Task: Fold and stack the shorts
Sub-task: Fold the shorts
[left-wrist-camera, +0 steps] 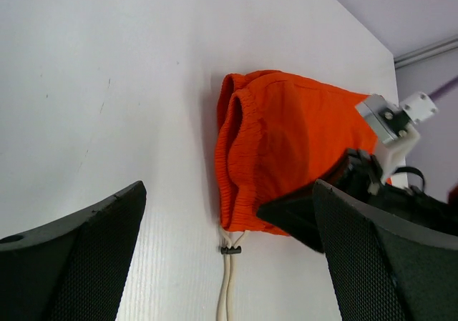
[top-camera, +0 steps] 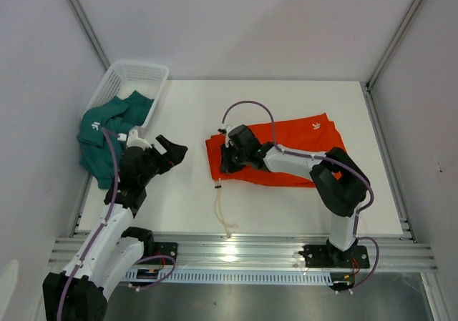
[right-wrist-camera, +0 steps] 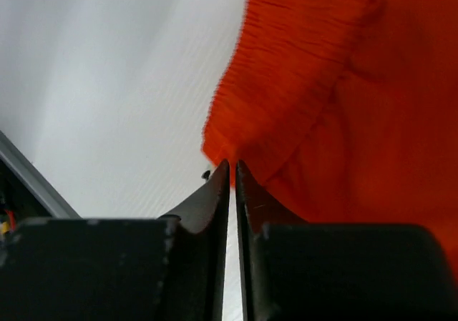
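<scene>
Top external view: right gripper (right-wrist-camera: 232, 167) low on the orange shorts (top-camera: 300, 139), left gripper (top-camera: 172, 149) spread wide and empty.
Nearest, a white drawstring (top-camera: 220, 206) trails from the waistband toward the near edge of the desk (top-camera: 186, 199). The orange shorts lie flat right of the desk's middle, waistband to the left. The right gripper's fingers stand almost together at the waistband's near corner; I cannot tell whether they pinch cloth. Farther left, the dark teal shorts (top-camera: 100, 131) lie crumpled at the left edge, spilling from the white basket (top-camera: 136, 74) in the far left corner.
</scene>
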`<control>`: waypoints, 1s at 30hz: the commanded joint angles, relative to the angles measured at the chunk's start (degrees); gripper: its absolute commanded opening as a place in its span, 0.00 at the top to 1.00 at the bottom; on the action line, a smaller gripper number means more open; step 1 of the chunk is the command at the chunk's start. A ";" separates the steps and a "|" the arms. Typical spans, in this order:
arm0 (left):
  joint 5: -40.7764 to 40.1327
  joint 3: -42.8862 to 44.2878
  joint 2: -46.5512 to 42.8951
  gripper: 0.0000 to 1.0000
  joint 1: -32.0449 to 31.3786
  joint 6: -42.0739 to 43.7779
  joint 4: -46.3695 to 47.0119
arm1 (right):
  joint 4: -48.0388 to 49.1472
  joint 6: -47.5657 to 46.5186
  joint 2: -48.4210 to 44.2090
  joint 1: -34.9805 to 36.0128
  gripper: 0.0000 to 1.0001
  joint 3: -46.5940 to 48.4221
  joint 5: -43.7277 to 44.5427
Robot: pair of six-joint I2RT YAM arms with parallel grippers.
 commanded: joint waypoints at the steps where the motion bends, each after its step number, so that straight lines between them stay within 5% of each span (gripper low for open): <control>1: -0.13 0.75 -1.10 0.01 0.53 0.74 -1.91 | 12.89 6.28 3.29 -5.93 0.93 -4.95 -14.09; 5: -0.04 -0.48 -1.36 0.01 0.53 0.74 -1.29 | 21.22 13.32 7.51 -9.64 0.94 -7.88 -23.98; 13: 1.10 -0.74 -1.27 0.01 0.53 0.74 -0.32 | 9.27 10.52 9.64 -10.17 0.94 -4.36 -19.60; 21: 0.22 -1.18 -1.01 0.01 0.53 0.74 -0.32 | -9.08 0.07 0.14 -1.76 0.52 5.02 3.73; 25: -0.66 -0.83 -2.06 0.01 0.53 0.74 -1.82 | -14.20 -3.54 0.14 4.06 0.39 9.34 17.64; 30: -1.71 1.88 -3.29 0.01 0.62 1.79 -6.64 | -15.17 -6.88 1.28 7.23 0.37 10.14 25.66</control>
